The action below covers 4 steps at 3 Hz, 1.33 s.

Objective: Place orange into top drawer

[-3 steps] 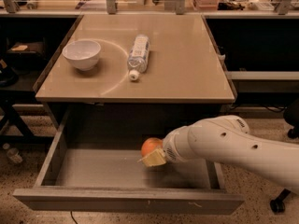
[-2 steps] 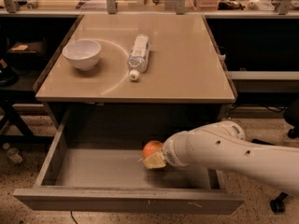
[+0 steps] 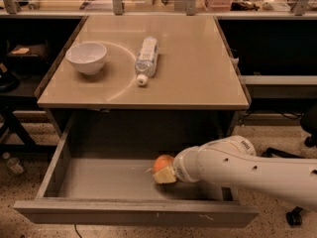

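Gripper reaches into the open top drawer, clamped on the orange.

On the left of the tan table stands a white bowl, upright. Near it to the right, a clear plastic bottle lies on its side with its white cap towards the front edge. Below the tabletop the grey drawer is pulled well out. The orange sits a little right of the drawer's middle, low over the flat bottom and pressed against the pale tip of the gripper. I can't tell if it touches the floor. The white arm comes in from the right, crossing over the drawer's right side.
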{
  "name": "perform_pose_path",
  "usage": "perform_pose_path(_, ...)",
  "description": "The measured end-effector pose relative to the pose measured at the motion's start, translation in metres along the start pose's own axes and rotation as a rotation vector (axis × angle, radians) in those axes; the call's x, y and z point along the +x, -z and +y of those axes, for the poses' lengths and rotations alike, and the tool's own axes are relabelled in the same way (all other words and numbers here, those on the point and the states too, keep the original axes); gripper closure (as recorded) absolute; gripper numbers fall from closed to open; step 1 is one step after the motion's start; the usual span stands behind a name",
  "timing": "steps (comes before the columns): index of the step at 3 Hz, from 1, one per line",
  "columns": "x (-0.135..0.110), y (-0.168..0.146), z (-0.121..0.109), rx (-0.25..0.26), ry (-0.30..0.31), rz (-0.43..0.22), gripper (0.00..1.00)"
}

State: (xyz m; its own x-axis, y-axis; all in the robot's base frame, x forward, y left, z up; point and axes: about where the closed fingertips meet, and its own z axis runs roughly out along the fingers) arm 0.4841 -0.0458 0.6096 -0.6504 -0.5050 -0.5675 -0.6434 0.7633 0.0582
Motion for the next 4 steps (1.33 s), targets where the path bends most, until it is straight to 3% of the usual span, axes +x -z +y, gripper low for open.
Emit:
perform_pose_path(1, 0.0059, -0.0057, -0.0020, 0.002, -0.019, 0.009, 1.00)
perform_pose_path(2, 0.0061, -0.0059, -0.0021, 0.002, -0.020, 0.009, 0.82)
perform_pose_path(4, 0.0060, -0.0059, -0.0021, 0.002, -0.020, 0.009, 0.36)
